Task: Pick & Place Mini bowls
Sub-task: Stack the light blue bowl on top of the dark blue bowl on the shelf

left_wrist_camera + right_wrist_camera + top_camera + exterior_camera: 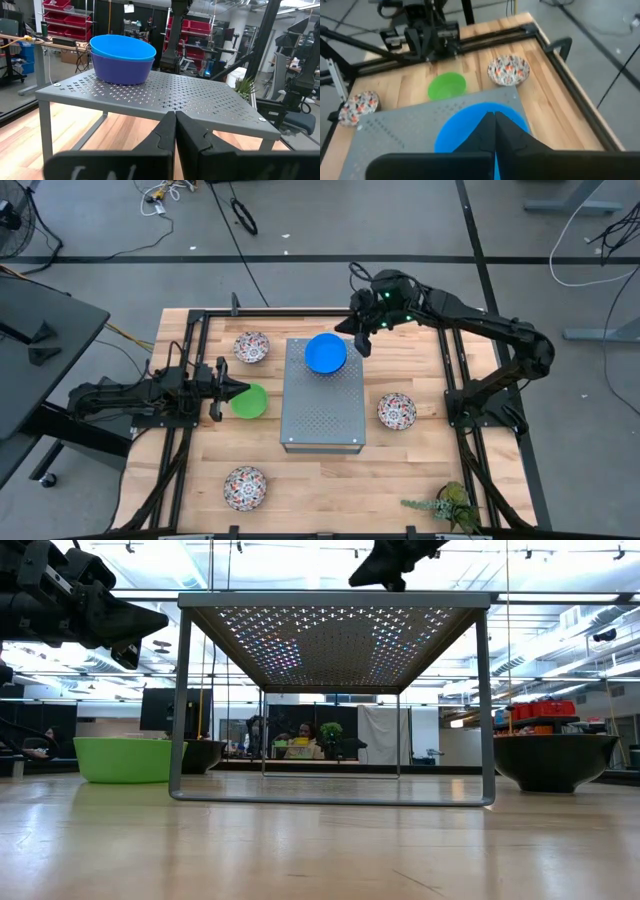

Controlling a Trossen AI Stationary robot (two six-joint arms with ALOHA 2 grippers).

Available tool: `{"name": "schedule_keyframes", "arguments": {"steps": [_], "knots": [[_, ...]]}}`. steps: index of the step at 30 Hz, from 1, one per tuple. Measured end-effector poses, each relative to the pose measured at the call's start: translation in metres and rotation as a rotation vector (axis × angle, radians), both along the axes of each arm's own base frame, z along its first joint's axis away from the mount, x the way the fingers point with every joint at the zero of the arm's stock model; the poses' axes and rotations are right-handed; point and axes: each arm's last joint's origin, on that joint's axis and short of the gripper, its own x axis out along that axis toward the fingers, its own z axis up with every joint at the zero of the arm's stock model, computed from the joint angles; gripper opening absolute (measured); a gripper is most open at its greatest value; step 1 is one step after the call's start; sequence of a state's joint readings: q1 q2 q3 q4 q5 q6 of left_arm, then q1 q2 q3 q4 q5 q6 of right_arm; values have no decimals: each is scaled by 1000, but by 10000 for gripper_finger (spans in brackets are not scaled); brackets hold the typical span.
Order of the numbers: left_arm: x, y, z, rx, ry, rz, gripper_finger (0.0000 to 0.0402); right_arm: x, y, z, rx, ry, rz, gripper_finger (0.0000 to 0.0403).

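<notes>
A bright blue bowl (325, 353) sits nested in a navy bowl (120, 72) on the far part of the grey perforated box (322, 415). The green bowl (249, 401) stands on the table left of the box. Three floral bowls rest on the wood: far left (251, 347), right (396, 411) and near left (244, 487). My left gripper (228, 390) is shut, raised just left of the green bowl (125, 760). My right gripper (361, 343) is shut, above the box beside the blue bowl's right rim (465, 125).
The box stands on thin legs (177, 700) with open space beneath it. A small green plant (445, 505) lies at the near right corner. Black rails (190, 330) frame the wooden table. Bare wood shows near the box's front edge.
</notes>
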State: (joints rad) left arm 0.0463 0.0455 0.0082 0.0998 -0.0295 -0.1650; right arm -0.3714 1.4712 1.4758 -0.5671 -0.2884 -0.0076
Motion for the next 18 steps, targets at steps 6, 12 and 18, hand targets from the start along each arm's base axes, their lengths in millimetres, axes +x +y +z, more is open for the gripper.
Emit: {"name": "schedule_keyframes", "arguments": {"steps": [6, 12, 18], "knots": [[0, 0, 0, 0, 0, 0, 14, -3, 2, -21, 9, -67, 4, 1], [0, 0, 0, 0, 0, 0, 14, -20, 8, -34, -23, -173, 1, 0], [0, 0, 0, 0, 0, 0, 14, -31, 13, -60, -18, -168, -1, 0]]}}
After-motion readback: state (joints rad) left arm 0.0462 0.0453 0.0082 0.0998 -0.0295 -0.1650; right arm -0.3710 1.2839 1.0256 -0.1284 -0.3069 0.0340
